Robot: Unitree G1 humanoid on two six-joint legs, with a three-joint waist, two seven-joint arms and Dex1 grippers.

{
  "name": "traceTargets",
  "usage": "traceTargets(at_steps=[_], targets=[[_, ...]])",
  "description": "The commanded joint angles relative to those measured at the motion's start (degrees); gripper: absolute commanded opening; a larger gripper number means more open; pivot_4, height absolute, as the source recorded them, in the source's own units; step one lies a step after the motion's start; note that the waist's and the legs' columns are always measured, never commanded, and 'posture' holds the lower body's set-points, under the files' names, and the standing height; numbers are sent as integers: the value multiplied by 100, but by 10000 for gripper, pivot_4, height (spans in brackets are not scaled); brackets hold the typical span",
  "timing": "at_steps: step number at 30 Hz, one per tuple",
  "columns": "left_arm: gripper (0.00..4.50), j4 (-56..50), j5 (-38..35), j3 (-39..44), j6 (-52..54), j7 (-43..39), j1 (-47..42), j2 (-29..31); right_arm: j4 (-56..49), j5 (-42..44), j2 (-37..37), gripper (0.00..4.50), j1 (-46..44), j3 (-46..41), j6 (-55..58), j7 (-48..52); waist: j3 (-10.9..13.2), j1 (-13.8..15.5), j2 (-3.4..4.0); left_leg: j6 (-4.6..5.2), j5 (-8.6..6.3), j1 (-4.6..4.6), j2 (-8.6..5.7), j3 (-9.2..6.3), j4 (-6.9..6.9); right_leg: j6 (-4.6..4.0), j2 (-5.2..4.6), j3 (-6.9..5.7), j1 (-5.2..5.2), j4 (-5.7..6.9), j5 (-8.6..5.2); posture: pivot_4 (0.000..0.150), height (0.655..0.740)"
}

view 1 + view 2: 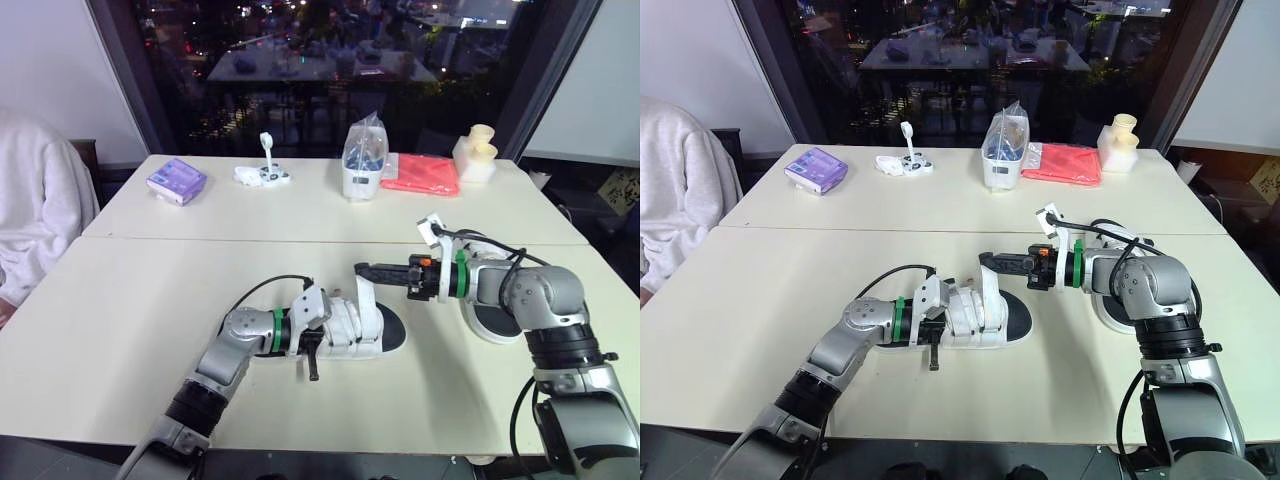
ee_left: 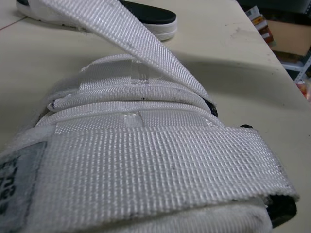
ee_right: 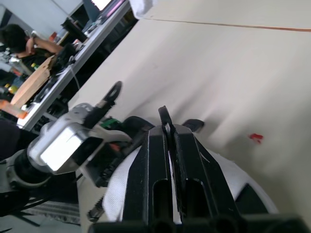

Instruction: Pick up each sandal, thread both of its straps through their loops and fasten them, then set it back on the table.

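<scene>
Left eye view: sandal (image 1: 362,328) mid tbl (image 1: 140,300)

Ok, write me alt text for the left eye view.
Two robot arms work on a white sandal lying on a cream table. The left gripper sits at the sandal's left end, and the right gripper pinches its upright strap. A second sandal lies under the right arm.
</scene>
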Motion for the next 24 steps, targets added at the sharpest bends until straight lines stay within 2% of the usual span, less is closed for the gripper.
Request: traceTargets(at_steps=[1, 24], targets=[[0, 173, 149, -477, 198, -186, 324, 6, -174, 82, 61, 390, -342, -302, -186, 0, 0, -8, 0, 0, 0, 0, 0, 0, 0, 0, 0, 0, 0, 0, 0, 1500, 7400], [0, 15, 143, -484, 271, -126, 449, 36, 1351, -1331, 556, 390, -409, 579, -1287, 424, -3, -123, 3, -4, 2, 13, -1, 1, 0, 5, 3, 0, 13, 4, 2, 1500, 7400]])
